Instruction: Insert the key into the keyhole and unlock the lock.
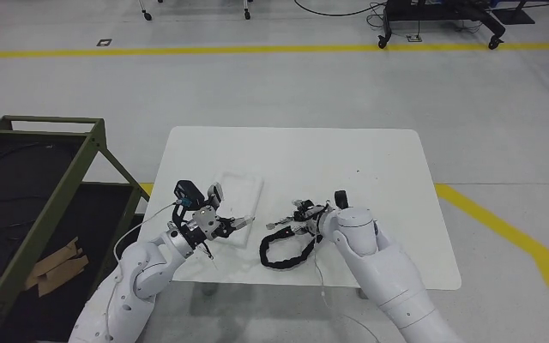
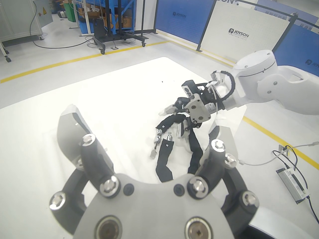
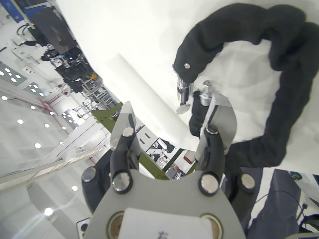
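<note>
Lower left, our left hand [image 2: 143,125] is spread wide with nothing in it. Lower middle, the black fabric-sleeved lock [image 1: 287,250] lies looped on the white surface [image 1: 369,171]. The key [image 3: 183,109] is seemingly stuck in one end and the ends are apart, so we reckon it's unlocked already. Our right hand [image 3: 172,115] hangs open over those ends, empty.

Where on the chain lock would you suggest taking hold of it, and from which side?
I'd grip the black sleeve just behind the metal end, from above, across its width: the chain lock lies flat on the table, and the sleeve tapers there.
</note>
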You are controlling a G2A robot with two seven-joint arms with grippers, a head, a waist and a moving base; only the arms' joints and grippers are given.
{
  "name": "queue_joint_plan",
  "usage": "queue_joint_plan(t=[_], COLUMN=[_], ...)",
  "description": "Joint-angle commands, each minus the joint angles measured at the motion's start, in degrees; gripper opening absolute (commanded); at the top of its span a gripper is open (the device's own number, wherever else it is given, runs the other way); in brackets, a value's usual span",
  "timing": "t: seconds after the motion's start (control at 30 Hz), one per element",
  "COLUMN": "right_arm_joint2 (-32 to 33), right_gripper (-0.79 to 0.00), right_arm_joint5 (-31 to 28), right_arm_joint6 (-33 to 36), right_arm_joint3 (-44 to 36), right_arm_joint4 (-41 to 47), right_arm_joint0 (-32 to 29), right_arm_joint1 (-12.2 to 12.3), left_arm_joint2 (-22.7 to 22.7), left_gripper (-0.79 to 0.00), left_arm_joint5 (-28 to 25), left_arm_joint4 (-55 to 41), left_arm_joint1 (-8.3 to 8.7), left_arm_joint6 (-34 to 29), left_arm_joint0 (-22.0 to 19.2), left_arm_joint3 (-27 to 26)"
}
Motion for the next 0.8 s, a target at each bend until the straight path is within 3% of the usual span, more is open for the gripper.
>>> queue_joint_plan(t=[0.0,0.2,0.3,0.77], right_arm_joint2=[3.4,14.0,16.9,16.9], right_gripper=[0.000,0.000,0.000,0.000], right_arm_joint5=[-3.6,-20.7,-25.4,-25.4], right_arm_joint6=[-0.4,0.1,1.9,1.9], right_arm_joint3=[-4.3,-17.1,-19.0,-19.0], right_arm_joint4=[0.8,3.5,4.9,4.9], right_arm_joint0=[-2.6,-14.8,-18.2,-18.1], right_arm_joint1=[0.5,1.8,2.1,2.1], left_arm_joint2=[0.0,0.0,0.0,0.0], left_gripper=[0.000,0.000,0.000,0.000], left_arm_joint5=[0.0,0.0,0.0,0.0], left_arm_joint4=[0.0,0.0,0.0,0.0], left_arm_joint1=[0.00,0.00,0.00,0.00], left_arm_joint6=[0.0,0.0,0.0,0.0], left_arm_joint0=[0.0,0.0,0.0,0.0], left_arm_joint3=[0.0,0.0,0.0,0.0])
